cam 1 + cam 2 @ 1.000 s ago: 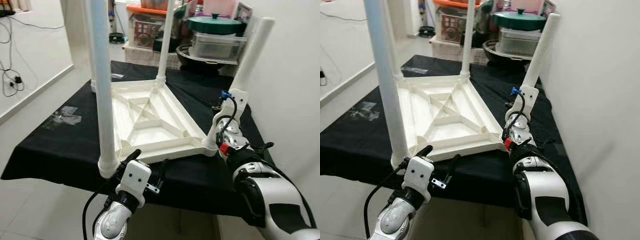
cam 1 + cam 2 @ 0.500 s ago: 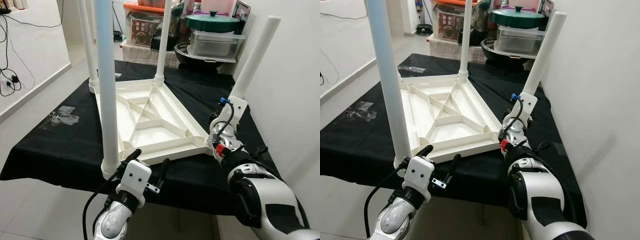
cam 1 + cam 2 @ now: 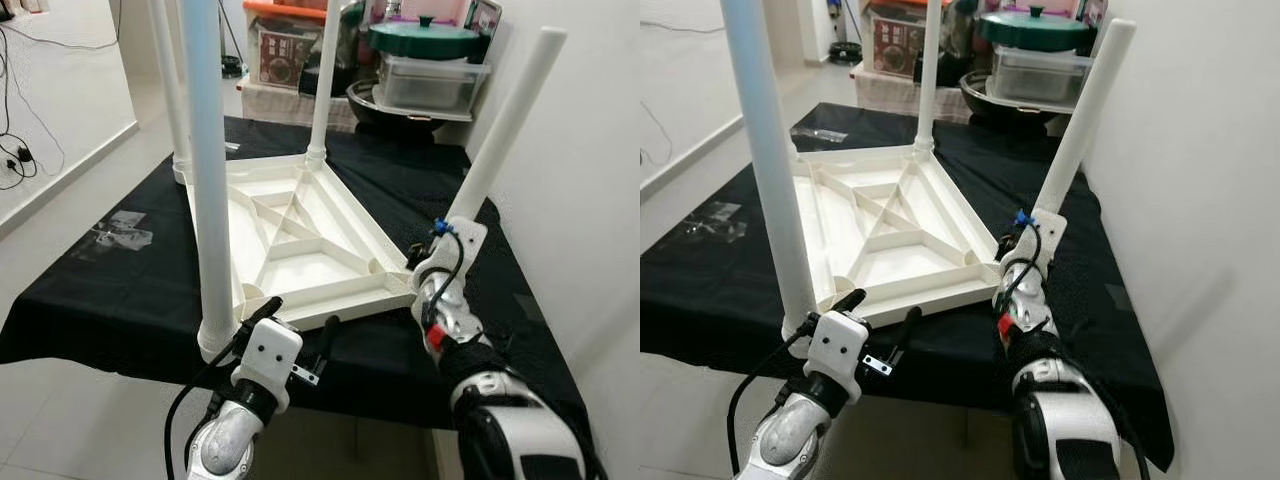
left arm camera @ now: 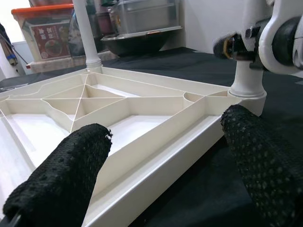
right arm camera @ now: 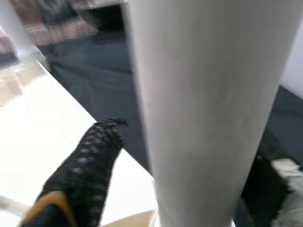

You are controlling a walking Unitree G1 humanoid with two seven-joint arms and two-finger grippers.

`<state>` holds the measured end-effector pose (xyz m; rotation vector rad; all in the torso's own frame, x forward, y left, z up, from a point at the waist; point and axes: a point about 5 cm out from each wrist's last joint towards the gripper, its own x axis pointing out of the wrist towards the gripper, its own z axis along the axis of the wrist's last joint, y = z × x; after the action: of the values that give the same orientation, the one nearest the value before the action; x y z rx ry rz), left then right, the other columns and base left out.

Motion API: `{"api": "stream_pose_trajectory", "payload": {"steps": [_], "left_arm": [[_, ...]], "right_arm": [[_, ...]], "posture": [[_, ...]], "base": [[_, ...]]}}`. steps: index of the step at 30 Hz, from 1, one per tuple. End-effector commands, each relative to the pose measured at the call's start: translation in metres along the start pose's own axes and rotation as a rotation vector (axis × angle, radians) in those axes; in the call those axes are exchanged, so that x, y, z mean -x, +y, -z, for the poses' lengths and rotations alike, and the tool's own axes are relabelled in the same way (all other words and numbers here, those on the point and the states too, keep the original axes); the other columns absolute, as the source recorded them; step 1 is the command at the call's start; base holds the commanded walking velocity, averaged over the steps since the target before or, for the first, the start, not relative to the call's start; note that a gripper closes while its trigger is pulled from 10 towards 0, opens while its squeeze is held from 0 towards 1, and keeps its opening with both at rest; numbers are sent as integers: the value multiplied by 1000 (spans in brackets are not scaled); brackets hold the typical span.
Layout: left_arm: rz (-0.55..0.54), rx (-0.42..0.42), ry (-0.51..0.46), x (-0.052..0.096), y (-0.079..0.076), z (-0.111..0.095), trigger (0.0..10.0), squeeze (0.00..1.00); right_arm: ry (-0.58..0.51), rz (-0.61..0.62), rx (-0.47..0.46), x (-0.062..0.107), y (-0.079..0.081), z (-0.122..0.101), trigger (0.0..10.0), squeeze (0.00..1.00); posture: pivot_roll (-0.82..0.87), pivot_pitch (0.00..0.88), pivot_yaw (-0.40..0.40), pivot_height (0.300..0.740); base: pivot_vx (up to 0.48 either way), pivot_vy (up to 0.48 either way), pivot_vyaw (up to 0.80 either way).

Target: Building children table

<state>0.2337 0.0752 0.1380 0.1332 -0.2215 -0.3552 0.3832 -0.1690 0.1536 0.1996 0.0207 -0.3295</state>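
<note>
A white plastic children's tabletop (image 3: 300,250) lies upside down on a black cloth. Three white legs stand upright in its corners: one near left (image 3: 205,150), two at the back (image 3: 325,80). The fourth leg (image 3: 505,120) leans to the right over the near right corner socket (image 4: 246,90). My right gripper (image 3: 428,268) is open around this leg near its base; in the right wrist view the leg (image 5: 203,109) sits between the black fingers (image 5: 87,165). My left gripper (image 3: 298,330) hangs open at the tabletop's front edge, holding nothing.
The black-clothed table (image 3: 100,290) ends just in front of my arms. A white wall (image 3: 590,200) stands close on the right. Storage boxes, a clear container (image 3: 430,85) and a green-lidded pot (image 3: 428,40) crowd the back. Plastic bags (image 3: 120,228) lie on the cloth at left.
My right wrist has dropped lower along the leaning leg, closer to the corner socket. The view has shifted a little. The left gripper has stayed put.
</note>
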Motion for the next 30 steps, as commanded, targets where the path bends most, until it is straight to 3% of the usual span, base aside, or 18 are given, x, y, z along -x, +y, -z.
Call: {"api": "stream_pose_trajectory", "payload": {"steps": [1,3,7,8,9,10,12,18,22,30], "left_arm": [[13,-1,20,1,-1,3,10000,0],[15,-4,22,1,-2,5,10000,0],[17,-4,24,1,-2,5,10000,0],[17,-4,25,1,-2,5,10000,0],[17,-4,25,1,-2,5,10000,0],[17,-3,25,1,-2,6,10000,0],[17,-3,26,1,-2,6,10000,0],[17,-4,28,1,-1,7,10000,0],[21,-7,30,1,-1,7,10000,0],[40,-13,33,1,-2,8,10000,0]], "right_arm": [[-40,-28,16,3,6,-5,10000,1000],[-86,-42,47,12,11,-6,10000,1000],[-91,-9,53,15,9,-7,10000,1000],[-92,-22,57,15,8,-7,10000,275],[-92,-22,57,15,8,-7,10000,275],[-82,-54,51,18,7,-5,10000,0],[-80,-127,33,26,4,-2,10000,0],[-96,-170,60,38,-9,3,10000,0],[-75,-322,50,61,-23,7,10000,0],[-60,-398,46,69,-34,7,10000,0]], "posture": [[71,13,-110,740],[71,7,-108,740],[72,2,-112,740],[72,1,-112,740],[72,1,-112,740],[72,1,-112,740],[68,0,-110,740],[63,0,-108,740],[61,0,-102,740],[56,0,-97,740]], "base": [[0,0,0],[0,0,0],[0,0,0],[0,0,0],[0,0,0],[0,0,0],[0,0,0],[0,0,0],[0,0,0],[0,0,0]]}}
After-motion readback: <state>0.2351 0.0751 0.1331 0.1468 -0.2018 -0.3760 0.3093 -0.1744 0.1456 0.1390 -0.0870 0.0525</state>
